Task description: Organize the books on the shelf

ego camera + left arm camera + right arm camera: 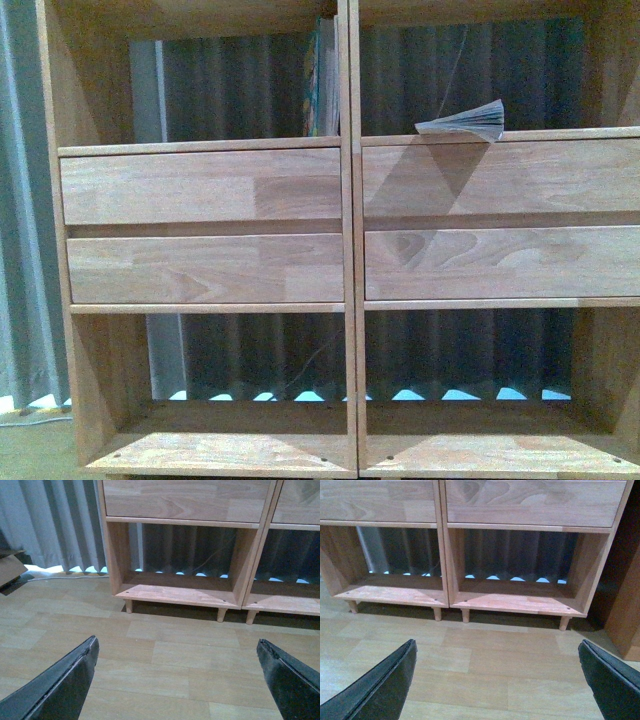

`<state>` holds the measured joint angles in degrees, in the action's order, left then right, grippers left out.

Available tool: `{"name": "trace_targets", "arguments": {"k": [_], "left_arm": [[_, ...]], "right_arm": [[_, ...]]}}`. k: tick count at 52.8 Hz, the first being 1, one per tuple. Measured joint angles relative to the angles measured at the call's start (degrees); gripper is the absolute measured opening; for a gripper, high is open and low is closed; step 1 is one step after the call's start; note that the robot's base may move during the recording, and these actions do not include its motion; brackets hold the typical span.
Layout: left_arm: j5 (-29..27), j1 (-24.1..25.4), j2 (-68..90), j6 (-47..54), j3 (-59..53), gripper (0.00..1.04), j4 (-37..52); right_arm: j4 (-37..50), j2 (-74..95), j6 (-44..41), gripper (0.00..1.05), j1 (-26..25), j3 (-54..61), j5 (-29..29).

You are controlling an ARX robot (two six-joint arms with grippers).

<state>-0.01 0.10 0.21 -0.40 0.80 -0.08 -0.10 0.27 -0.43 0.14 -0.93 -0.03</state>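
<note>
A: Shelf (200, 185) fills the front view. Plank floor (165, 665) below, grey curtain (50, 525) behind. Books?
B: Upright book (322, 80) in upper-L bay, against divider. Fanned booklet (465, 122) lies in upper-R bay, long axis L-R.
A: Pincers?
B: Left gripper (176, 642) & right gripper (496, 644) both spread wide, empty, low by bottom bays. Booklet's well above; R arm prob nearer.

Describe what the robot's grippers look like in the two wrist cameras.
The left gripper and right gripper look alike: each has two matte black fingers, flat-sided wedges tapering to blunt tips with slightly worn edges. No cables, markings or arm links show, and the front view shows neither arm.
</note>
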Motion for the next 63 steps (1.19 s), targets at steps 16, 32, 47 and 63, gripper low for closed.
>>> {"name": "trace_targets", "arguments": {"k": [16, 32, 47, 63], "left_arm": [[0.0, 0.0, 0.0, 0.0, 0.0, 0.97, 0.0], [0.0, 0.0, 0.0, 0.0, 0.0, 0.97, 0.0], [0.0, 0.0, 0.0, 0.0, 0.0, 0.97, 0.0], [0.0, 0.0, 0.0, 0.0, 0.0, 0.97, 0.0]], "right_arm": [[0.0, 0.0, 0.0, 0.98, 0.0, 0.0, 0.0], [0.0, 0.0, 0.0, 0.98, 0.0, 0.0, 0.0], [0.0, 0.0, 0.0, 0.98, 0.0, 0.0, 0.0], [0.0, 0.0, 0.0, 0.98, 0.0, 0.0, 0.0]]}}
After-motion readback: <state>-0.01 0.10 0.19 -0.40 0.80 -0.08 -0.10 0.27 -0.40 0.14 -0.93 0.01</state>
